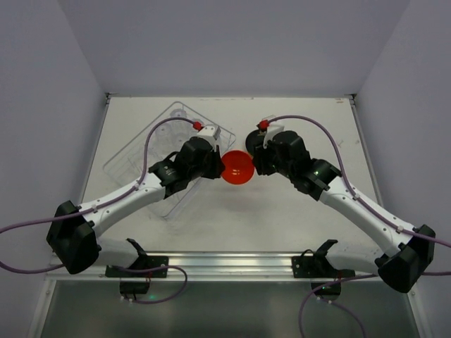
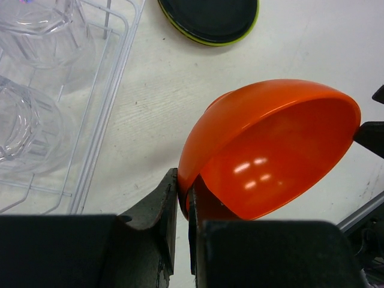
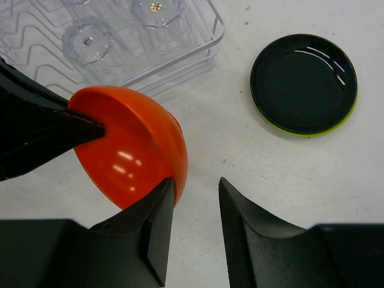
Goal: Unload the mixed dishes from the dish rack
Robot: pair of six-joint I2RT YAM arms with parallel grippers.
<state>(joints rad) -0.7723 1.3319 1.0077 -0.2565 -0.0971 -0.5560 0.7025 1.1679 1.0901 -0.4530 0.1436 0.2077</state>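
Orange-red bowl (image 1: 237, 167) out of dish rack (image 1: 130, 156), rim pinched by L gripper (image 2: 183, 192); R gripper (image 3: 196, 186) agape beside. Black plate (image 3: 303, 81) on lime-green plate (image 3: 342, 120), unloaded; clear cups (image 3: 89, 42) left inside.

table (image 1: 232, 222) | on it: dish rack (image 1: 134, 151); lime-green plate (image 3: 303, 134), black plate (image 3: 303, 81) atop

Top view high above bowl (image 1: 237, 167), looking down; wrist views close beside bowl, opposite sides; bowl shared.
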